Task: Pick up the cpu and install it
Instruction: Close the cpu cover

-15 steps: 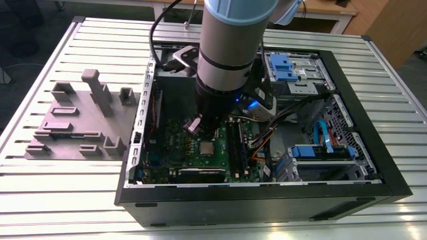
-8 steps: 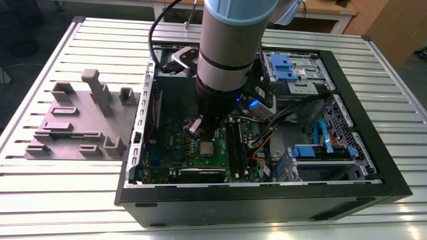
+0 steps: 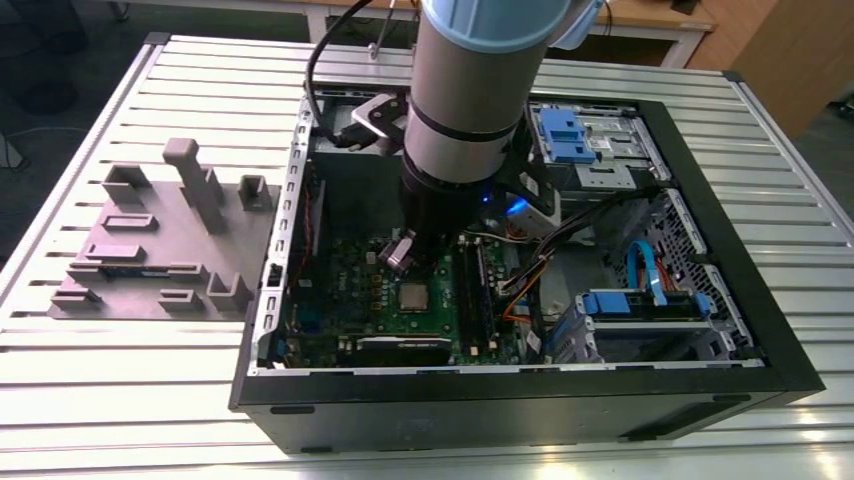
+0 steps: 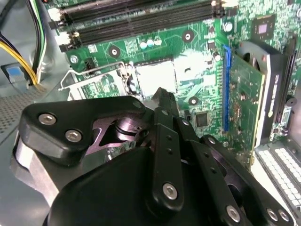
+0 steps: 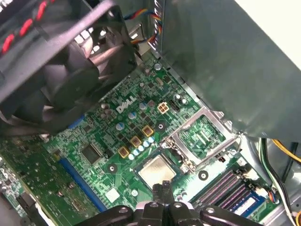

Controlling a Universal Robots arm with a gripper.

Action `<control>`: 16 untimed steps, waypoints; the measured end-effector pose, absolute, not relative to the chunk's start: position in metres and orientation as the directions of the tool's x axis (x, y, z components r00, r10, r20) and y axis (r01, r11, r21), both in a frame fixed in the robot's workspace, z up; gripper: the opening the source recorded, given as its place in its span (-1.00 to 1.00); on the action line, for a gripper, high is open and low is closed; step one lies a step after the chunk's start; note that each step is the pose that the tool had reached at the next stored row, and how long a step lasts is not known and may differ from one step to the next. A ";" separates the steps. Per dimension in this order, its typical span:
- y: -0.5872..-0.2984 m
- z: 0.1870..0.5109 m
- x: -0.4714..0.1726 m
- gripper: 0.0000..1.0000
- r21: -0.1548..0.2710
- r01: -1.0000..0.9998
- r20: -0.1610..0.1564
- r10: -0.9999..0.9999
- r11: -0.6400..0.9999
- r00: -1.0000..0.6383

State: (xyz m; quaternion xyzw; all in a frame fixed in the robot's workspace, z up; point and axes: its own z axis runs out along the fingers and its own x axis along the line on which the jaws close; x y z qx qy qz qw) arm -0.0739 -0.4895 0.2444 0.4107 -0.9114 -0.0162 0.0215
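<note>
Pincer (image 5: 165,188) narrow: fingertips drawn together, nothing held between them.

Slatted metal table (image 3: 120,350) carries everything. An open computer case (image 3: 534,400) lies on its side, spanning from mid-table to the edge on the exterior view's right. The arm (image 3: 461,100) reaches straight down into it. A grey fixture block (image 3: 147,250) sits near the table edge on the exterior view's left, apart from the case.

Inside the case, a green motherboard (image 5: 108,136) lies flat on the case floor. A black fan (image 5: 70,80) hangs over one end of it. Memory slots (image 4: 141,19) run beside the socket.

The silver socket frame (image 5: 202,136) is hinged open, tilted away from the socket. The cpu (image 5: 157,170) lies flat in the socket, metal top up, just beyond the fingertips. Cannot tell whether they touch it.
</note>
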 end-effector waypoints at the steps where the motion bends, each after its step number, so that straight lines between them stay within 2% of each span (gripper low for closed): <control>1: -0.490 0.244 -0.073 -0.79 0.047 -0.749 0.026 -0.751 0.661 -0.660; 16: -0.490 0.243 -0.073 -0.79 0.051 -0.887 0.020 -0.889 0.458 -0.458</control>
